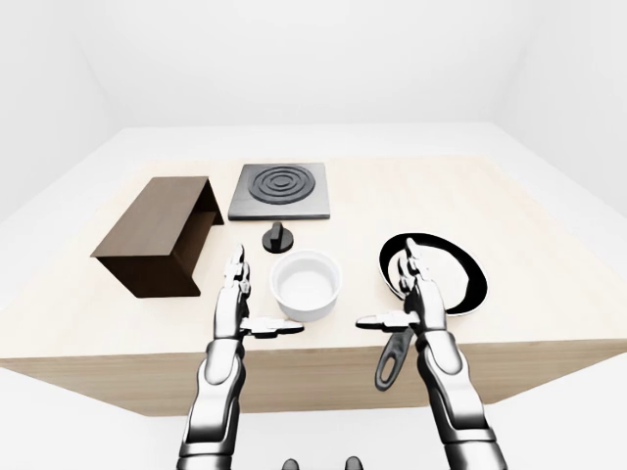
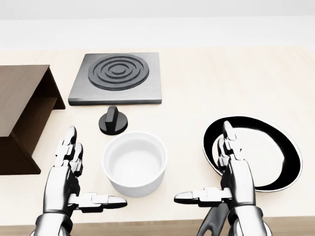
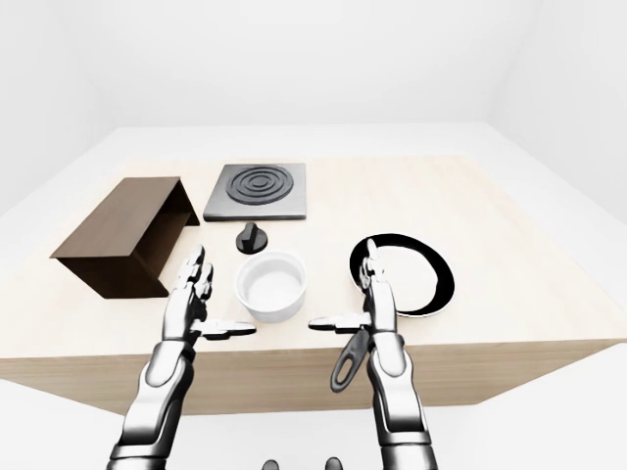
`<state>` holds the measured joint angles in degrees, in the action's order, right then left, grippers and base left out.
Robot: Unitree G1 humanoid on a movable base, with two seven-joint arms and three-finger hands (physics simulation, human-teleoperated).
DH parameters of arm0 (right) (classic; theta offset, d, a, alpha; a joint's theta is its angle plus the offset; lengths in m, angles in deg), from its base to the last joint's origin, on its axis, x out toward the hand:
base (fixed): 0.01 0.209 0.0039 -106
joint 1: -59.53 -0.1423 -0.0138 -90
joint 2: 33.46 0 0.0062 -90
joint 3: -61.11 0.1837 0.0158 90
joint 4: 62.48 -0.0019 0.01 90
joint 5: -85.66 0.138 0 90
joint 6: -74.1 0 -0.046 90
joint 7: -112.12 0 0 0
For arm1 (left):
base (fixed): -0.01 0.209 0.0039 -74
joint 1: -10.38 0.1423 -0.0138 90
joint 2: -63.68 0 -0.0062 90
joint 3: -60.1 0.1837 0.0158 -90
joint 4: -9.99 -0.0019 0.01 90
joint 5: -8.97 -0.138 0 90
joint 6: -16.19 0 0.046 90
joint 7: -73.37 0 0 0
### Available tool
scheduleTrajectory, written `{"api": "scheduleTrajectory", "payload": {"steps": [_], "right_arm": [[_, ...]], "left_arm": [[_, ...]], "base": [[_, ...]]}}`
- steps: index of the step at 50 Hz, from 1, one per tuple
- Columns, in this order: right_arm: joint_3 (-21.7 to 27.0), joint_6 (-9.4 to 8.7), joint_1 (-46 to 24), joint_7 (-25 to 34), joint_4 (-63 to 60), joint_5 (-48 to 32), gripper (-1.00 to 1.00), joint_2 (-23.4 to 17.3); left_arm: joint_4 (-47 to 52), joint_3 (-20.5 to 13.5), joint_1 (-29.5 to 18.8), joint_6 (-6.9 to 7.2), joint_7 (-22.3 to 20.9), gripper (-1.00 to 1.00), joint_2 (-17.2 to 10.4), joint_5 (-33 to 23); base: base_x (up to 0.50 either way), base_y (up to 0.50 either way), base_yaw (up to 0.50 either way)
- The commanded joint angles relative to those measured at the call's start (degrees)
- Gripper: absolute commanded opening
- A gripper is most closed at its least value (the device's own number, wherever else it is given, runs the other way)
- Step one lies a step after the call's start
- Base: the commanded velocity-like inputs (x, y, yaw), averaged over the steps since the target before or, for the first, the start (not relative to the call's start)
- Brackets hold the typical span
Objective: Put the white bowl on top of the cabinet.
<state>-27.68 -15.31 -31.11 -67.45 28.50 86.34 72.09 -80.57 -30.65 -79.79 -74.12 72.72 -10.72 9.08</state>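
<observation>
Plain white walls, pale floor around, light wooden table with thick edge, soft even light

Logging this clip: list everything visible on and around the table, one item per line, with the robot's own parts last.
white bowl: 1, white, empty, near the table's bottom edge in the head view, between the two hands
cabinet: 1, dark brown, open-sided, at the left
hob plate: 1, dark grey with ringed burner, above the bowl
knob: 1, black, between hob plate and bowl
frying pan: 1, black, right of the bowl, handle over the table edge
table: 1, light wood
left hand: 1, silver, open, left of the bowl, not touching it
right hand: 1, silver, open, over the pan's left rim
</observation>
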Motion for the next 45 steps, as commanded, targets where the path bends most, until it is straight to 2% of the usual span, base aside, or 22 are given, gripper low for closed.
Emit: {"api": "scheduleTrajectory", "payload": {"steps": [1, 4, 13, 21, 45], "right_arm": [[1.71, 1.12, -1.10, 1.32, 1.84, 1.76, 1.00, -0.93], [1.78, 1.45, -0.87, 1.46, 1.52, 2.03, 1.00, -0.89], [1.26, 4.28, -0.37, -0.06, 2.09, -0.43, 1.00, -0.76], [1.44, 4.25, -0.02, -0.04, 1.21, -0.42, 1.00, -0.79], [1.36, 4.41, 1.31, -0.56, -0.95, -1.02, 1.00, -0.60]], "left_arm": [[-1.33, -0.96, -0.30, -1.20, -0.19, 1.00, -0.55, -0.85], [-1.53, -0.83, -0.38, -1.19, -0.29, 1.00, -0.55, -0.93], [-2.53, -0.60, -0.71, -1.61, -0.34, 1.00, -0.53, -1.52], [-1.42, -0.80, -0.27, -1.09, -0.36, 1.00, -0.58, -1.39], [-1.97, -0.75, -0.63, -1.15, -0.21, 1.00, -0.54, -1.50]], "base": [[0.00, 0.00, 0.00], [0.00, 0.00, 0.00], [0.00, 0.00, 0.00], [0.00, 0.04, 0.00], [0.00, 0.18, 0.00]]}}
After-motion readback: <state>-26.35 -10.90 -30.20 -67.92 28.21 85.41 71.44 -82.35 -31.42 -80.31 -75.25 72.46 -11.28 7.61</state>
